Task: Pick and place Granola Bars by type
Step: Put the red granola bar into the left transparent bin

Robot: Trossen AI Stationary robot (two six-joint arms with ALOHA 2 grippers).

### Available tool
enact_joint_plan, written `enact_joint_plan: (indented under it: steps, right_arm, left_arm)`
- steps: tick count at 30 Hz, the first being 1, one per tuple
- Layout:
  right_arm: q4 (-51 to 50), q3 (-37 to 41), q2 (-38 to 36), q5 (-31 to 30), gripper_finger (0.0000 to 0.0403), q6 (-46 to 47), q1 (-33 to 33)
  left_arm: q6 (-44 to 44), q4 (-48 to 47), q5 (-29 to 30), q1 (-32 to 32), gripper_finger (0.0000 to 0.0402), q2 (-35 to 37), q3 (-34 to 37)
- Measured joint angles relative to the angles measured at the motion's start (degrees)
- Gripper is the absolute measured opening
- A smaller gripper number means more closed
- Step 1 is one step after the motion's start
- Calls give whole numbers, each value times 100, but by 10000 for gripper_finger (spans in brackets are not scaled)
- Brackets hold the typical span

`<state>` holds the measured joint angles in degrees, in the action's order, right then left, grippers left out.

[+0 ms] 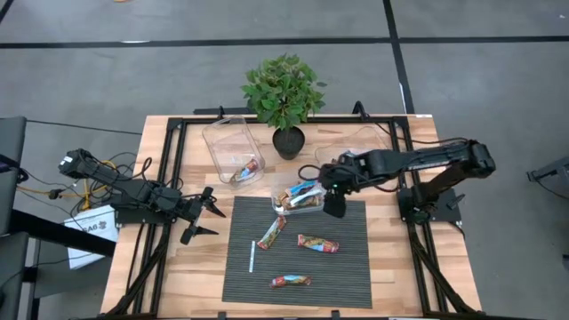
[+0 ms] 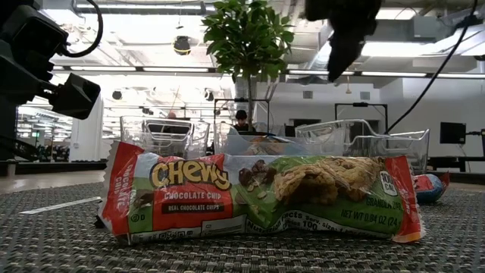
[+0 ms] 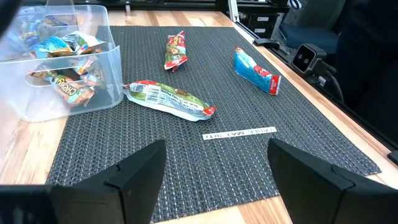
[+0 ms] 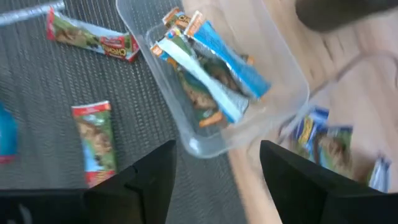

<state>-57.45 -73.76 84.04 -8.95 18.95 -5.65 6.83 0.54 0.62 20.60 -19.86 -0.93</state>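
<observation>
Over the mat (image 1: 347, 267) your right gripper (image 1: 334, 206) hangs with jaws released beside the bin (image 1: 298, 197) of bars (image 4: 208, 74); your left gripper (image 1: 203, 218), also released, waits at the mat's edge.

You were looking at a pale wooden table (image 1: 160, 142) edged with a black metal frame (image 1: 175, 160), standing on a grey floor (image 1: 89, 80) crossed by dark lines. A dark woven mat (image 1: 347, 267) covered the middle of the table. A leafy green plant (image 1: 283, 89) in a black pot (image 1: 289, 142) stood at the table's far edge. Beyond it, you saw a large, brightly lit room with white walls (image 2: 455, 98), ceiling lights (image 2: 182, 45) and a dark screen (image 2: 453, 133). A person (image 2: 241, 120) sat far back, behind the plant.
</observation>
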Motion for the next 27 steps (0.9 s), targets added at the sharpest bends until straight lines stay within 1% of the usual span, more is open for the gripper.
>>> enact_joint_plan:
  steps: [4, 7, 11, 16, 19, 27]
  right_arm:
    - [-264, 0, -294, 2, 221, 793, -192]
    - [-426, 0, -462, 4, 221, 1127, -363]
    - [-678, 0, -703, 0, 220, 1109, -592]
    - [-912, 60, -1003, -2, 220, 640, -818]
    - [-656, 460, -1370, -4, 220, 403, -940]
    - [734, 2182, -2678, 0, 220, 309, -1319]
  left_arm:
    - [0, 0, 0, 0, 274, -1, 1]
    - [0, 0, 0, 1, 274, 0, 1]
    - [0, 0, 0, 1, 274, -1, 0]
    - [0, 0, 0, 1, 274, -1, 1]
    - [0, 0, 0, 2, 274, 0, 0]
    - [0, 0, 0, 1, 274, -2, 1]
